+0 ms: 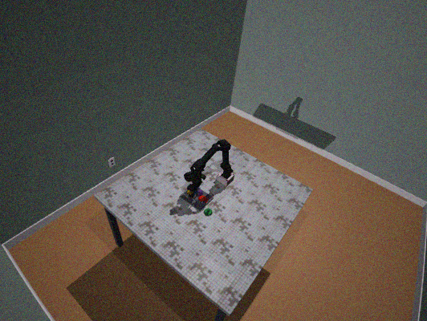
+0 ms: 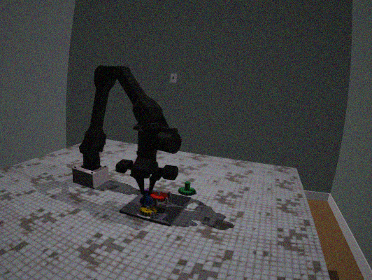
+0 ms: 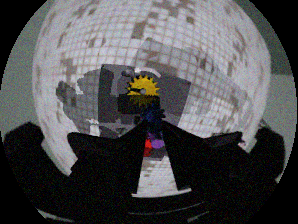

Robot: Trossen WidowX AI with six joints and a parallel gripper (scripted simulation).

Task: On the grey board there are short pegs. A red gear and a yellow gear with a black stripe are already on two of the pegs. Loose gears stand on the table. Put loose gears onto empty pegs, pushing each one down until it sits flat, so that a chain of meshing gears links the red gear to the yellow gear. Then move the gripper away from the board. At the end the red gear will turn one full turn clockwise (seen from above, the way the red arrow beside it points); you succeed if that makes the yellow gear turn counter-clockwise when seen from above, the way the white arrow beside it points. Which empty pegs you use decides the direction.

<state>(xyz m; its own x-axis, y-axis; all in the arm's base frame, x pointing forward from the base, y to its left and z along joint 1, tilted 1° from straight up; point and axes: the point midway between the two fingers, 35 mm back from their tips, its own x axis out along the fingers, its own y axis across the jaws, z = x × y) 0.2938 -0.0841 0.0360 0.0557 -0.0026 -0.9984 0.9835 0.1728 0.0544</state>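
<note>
The red gear and the yellow gear are on the grey board. My gripper is shut on the blue gear, which is over the board beside the yellow gear. Whether the blue gear is on a peg or flat cannot be told. A purple gear shows beside the red gear, partly hidden by the fingers. A loose green gear stands on the table, off the board.
The table top carries the arm's pale base behind the board. The arm's shadow falls over the board and the table beside it, and makes the pegs hard to see.
</note>
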